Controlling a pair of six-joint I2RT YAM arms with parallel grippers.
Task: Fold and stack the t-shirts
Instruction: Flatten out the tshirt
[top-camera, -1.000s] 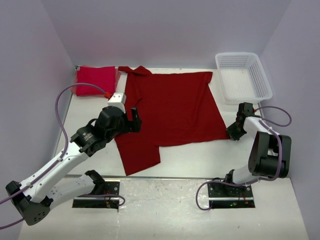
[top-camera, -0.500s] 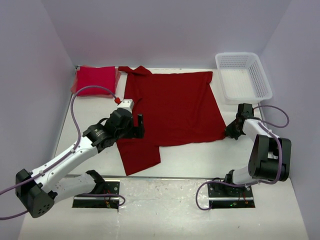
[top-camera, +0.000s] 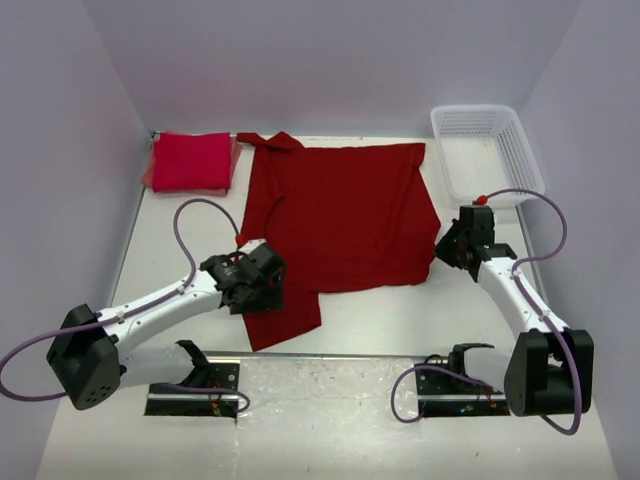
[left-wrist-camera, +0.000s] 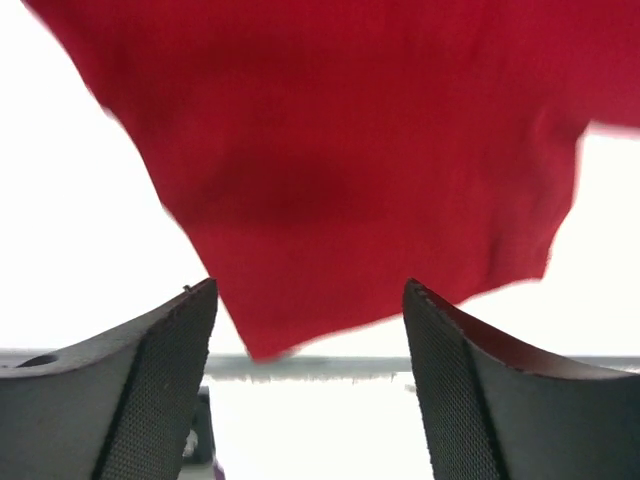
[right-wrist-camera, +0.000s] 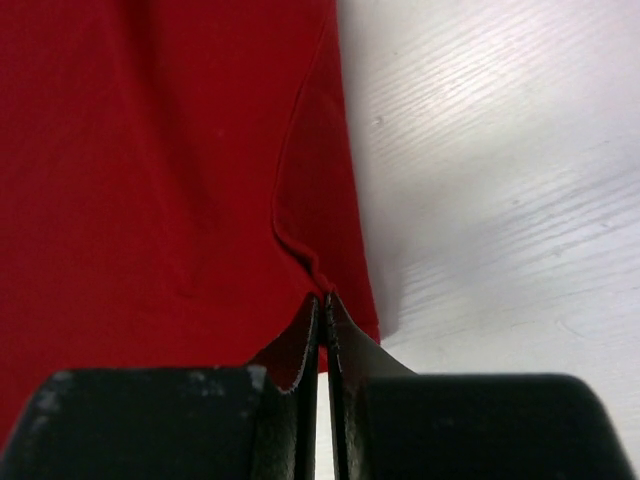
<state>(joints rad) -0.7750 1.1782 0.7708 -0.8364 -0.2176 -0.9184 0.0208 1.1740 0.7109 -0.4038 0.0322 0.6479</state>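
No text, label, brand, number or sign can be read in any view. The crimson t-shirt (right-wrist-camera: 150, 150), pinched between the right gripper's (right-wrist-camera: 322, 305) jaws and spread ahead of the left gripper's (left-wrist-camera: 308, 300) parted jaws, shows plain cloth.

A dark crimson t-shirt (top-camera: 340, 215) spread flat centrally, a bright red t-shirt (top-camera: 192, 162) folded in the far-left corner.

The table (top-camera: 390, 318) is covered centrally by the crimson t-shirt (top-camera: 345, 210); far corners are blocked by the folded bright red t-shirt (top-camera: 190, 162) and white lattice basket (top-camera: 522, 152); a near strip is left bare.
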